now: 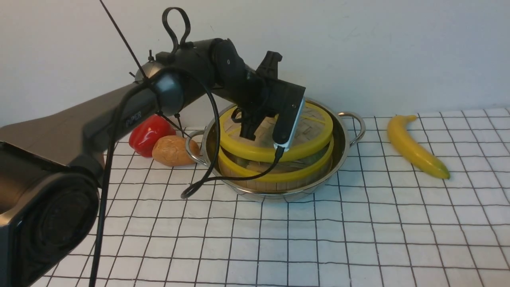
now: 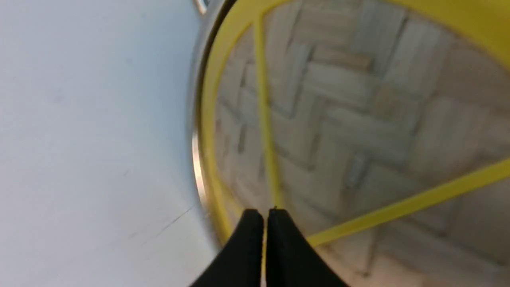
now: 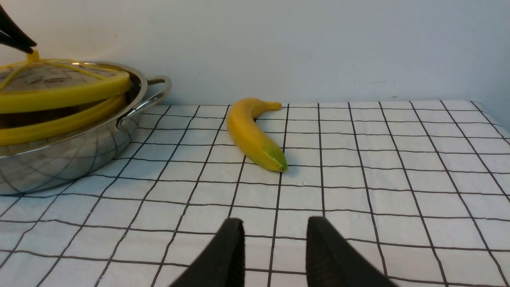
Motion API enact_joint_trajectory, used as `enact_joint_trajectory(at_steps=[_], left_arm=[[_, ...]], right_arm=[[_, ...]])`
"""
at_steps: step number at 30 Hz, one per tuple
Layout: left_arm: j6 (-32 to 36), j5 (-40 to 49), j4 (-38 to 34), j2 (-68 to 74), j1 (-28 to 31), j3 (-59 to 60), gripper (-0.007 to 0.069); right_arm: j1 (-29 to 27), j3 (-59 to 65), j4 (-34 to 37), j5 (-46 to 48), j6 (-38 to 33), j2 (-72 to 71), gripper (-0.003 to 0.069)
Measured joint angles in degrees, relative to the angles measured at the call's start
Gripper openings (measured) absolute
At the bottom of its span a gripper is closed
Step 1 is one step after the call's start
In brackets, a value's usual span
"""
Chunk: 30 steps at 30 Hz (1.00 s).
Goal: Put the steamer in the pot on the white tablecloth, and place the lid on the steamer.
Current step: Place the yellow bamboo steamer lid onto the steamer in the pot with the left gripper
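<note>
White tablecloth (image 1: 358,239) with a black grid covers the surface, plain wall behind. Pot (image 1: 342,143) sits on it with the steamer (image 1: 275,184) inside. Left hand (image 2: 265,223) is clenched on the lid's (image 1: 312,126) centre knob, holding it tilted just over the steamer. Right hand (image 3: 275,235) is released and empty, low over the cloth near a banana (image 1: 414,147).

White tablecloth (image 1: 358,239) with its thin black grid fills the lower frame, and the shiny pot (image 1: 343,144) sits on it just above centre. Left of the pot, right beside its handle, there's a brown potato (image 1: 171,150) with a red pepper (image 1: 149,133) tucked against it. Over at the right, well apart, a yellow banana (image 1: 414,147) lies flat.
</note>
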Motion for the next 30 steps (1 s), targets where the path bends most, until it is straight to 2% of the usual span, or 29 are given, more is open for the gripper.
enact_joint_trajectory(at_steps=[5,13,14,17,25,27,30], left_arm=[[-10.5,-4.91,0.67,-0.15,0.1,0.0,0.005],[-37.69,-7.24,0.89,-5.3,0.17,0.0,0.0206],[-38.39,-7.37,0.89,-5.39,0.17,0.0,0.0209],[-49.39,-7.1,0.95,-5.63,0.2,0.0,0.0239],[-62.18,-6.98,1.07,-2.91,0.26,0.0,0.0242],[-66.15,-9.47,1.07,-2.03,0.31,0.0,0.0242],[-68.07,-12.67,1.07,-0.97,0.31,0.0,0.0242]], right_arm=[[0.0,0.0,0.0,0.0,0.0,0.0,0.024],[0.0,0.0,0.0,0.0,0.0,0.0,0.024],[0.0,0.0,0.0,0.0,0.0,0.0,0.024],[0.0,0.0,0.0,0.0,0.0,0.0,0.024],[0.0,0.0,0.0,0.0,0.0,0.0,0.024],[0.0,0.0,0.0,0.0,0.0,0.0,0.024],[0.0,0.0,0.0,0.0,0.0,0.0,0.024]])
